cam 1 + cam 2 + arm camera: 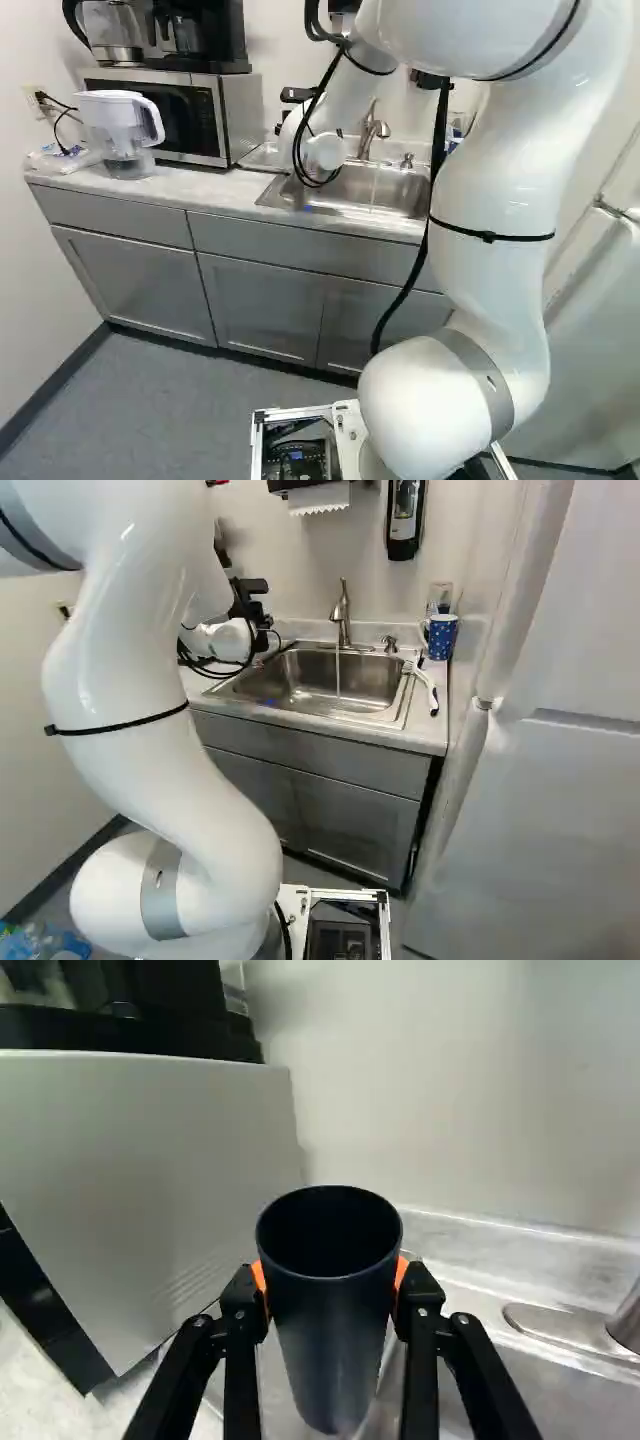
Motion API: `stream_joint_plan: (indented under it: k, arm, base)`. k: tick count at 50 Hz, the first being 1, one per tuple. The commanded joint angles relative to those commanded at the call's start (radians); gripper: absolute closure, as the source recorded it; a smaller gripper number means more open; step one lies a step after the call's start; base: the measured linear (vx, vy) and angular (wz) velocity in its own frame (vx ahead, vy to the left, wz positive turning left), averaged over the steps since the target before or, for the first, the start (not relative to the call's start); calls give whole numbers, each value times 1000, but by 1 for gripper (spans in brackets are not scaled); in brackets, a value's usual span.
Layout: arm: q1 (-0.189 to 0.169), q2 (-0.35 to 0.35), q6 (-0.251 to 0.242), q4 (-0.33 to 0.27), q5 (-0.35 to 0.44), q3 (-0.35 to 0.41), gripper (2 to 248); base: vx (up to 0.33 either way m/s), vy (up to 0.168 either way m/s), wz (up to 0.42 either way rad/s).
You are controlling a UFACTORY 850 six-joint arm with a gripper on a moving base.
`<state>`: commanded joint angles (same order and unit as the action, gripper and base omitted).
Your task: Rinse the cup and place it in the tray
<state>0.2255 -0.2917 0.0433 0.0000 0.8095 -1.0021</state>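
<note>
In the right base view, the black gripper (250, 598) is at the arm's end near the sink's left side; its fingers are hard to make out there. In the wrist view the gripper (332, 1285) is shut on a dark cup (335, 1330), an orange pad at either side, the open mouth showing and the inside dark. Neither base view shows the cup plainly. Water runs from the faucet (343, 620) into the steel sink (400, 192). A pale, low tray-like shape (262, 156) lies between microwave and sink, partly hidden.
The microwave (190, 118) stands left of the sink, beside the gripper, with coffee makers on top. A white pitcher (122, 135) is farther left. A blue dotted mug (441, 637) and a brush (427, 685) lie right of the sink, near a white fridge (540, 810).
</note>
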Motion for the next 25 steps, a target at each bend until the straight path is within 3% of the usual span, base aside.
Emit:
stream_joint_plan:
  k: [25]
  arm:
    - [20, -138, 0, 0, 0, -133, 124]
  base:
    - [0, 0, 0]
